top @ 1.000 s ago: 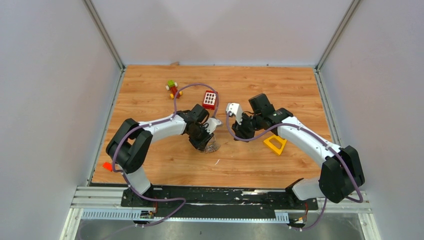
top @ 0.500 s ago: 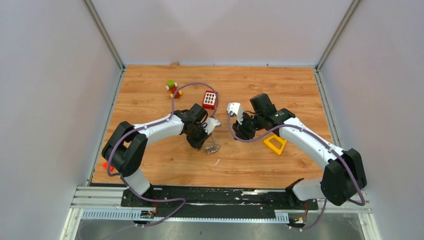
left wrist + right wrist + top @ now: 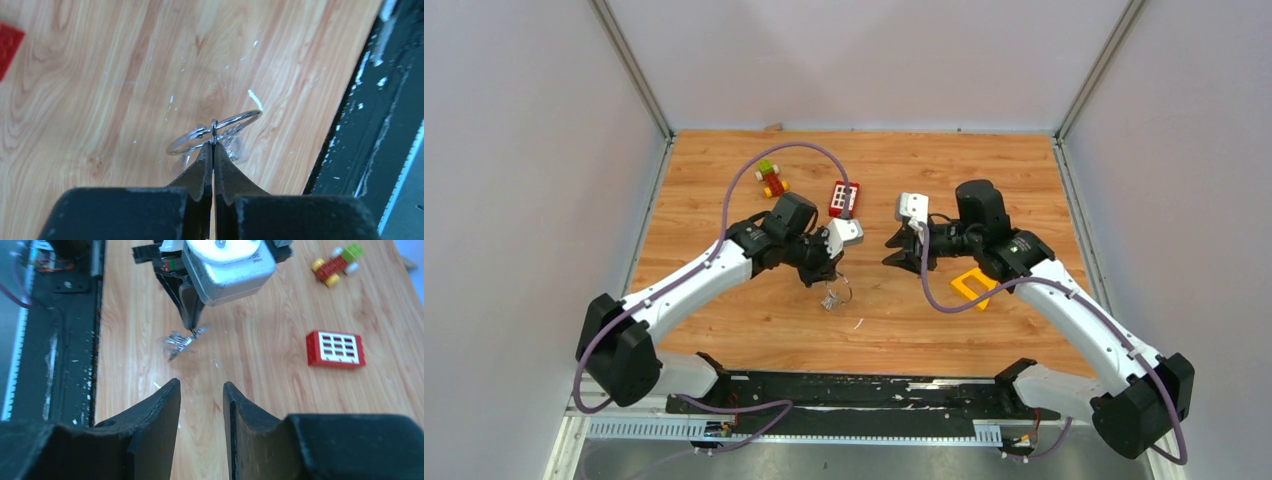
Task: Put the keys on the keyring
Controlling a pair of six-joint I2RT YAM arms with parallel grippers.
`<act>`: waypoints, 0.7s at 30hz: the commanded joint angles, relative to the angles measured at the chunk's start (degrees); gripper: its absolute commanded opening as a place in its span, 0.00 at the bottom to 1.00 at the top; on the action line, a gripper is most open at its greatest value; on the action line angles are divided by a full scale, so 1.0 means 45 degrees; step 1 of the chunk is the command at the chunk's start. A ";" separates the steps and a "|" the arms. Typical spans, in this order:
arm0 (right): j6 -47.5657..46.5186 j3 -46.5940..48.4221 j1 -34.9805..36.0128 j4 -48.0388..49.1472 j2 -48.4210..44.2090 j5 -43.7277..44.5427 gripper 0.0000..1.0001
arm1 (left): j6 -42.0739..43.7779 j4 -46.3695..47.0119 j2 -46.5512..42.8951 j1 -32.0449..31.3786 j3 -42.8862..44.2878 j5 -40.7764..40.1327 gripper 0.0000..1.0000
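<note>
Thin round wire keyring (image 3: pixel 239 118) sits pinched in the closed left pincer (image 3: pixel 213 146), silver keys (image 3: pixel 176 342) bunched just below. The right pincer (image 3: pixel 201 395) is half-open and empty.

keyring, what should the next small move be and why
Probably ease the right gripper forward toward the keyring: the left gripper is shut on its wire with the keys bunched beneath, while the right one stands open and apart from it.
</note>
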 commanded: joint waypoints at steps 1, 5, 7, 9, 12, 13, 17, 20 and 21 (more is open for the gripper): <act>0.0423 -0.0240 0.0027 0.1195 0.0377 -0.2843 0.38 | 0.0177 0.0797 -0.0872 -0.0102 0.0470 0.1822 0.00; 0.0424 -0.0258 0.0203 0.1225 0.1037 -0.3312 0.41 | -0.0219 0.0941 -0.0904 -0.0098 0.0725 0.2311 0.00; 0.0503 -0.0287 0.0329 0.1360 0.1336 -0.3372 0.42 | -0.0242 0.0820 -0.0842 -0.0097 0.0887 0.2472 0.00; 0.0810 -0.0362 0.0430 0.1687 0.1546 -0.3455 0.43 | -0.0341 0.0808 -0.0798 -0.0097 0.0972 0.2650 0.00; 0.1199 -0.0580 0.0656 0.2207 0.1796 -0.3340 0.44 | -0.0740 0.1078 -0.0795 -0.0097 0.0944 0.2667 0.00; 0.1321 -0.0673 0.0718 0.2380 0.1854 -0.3289 0.44 | -0.0830 0.1158 -0.0807 -0.0097 0.0938 0.2635 0.00; 0.1614 -0.0898 0.0761 0.2991 0.1875 -0.3016 0.44 | -0.0772 0.1225 -0.0910 -0.0097 0.0872 0.2652 0.00; 0.1647 -0.0854 0.0762 0.3218 0.1874 -0.2955 0.44 | -0.0654 0.1644 -0.1254 -0.0097 0.0577 0.2734 0.00; 0.1702 -0.0839 0.0744 0.3356 0.1886 -0.2938 0.44 | -0.0670 0.1871 -0.1445 -0.0097 0.0374 0.2824 0.00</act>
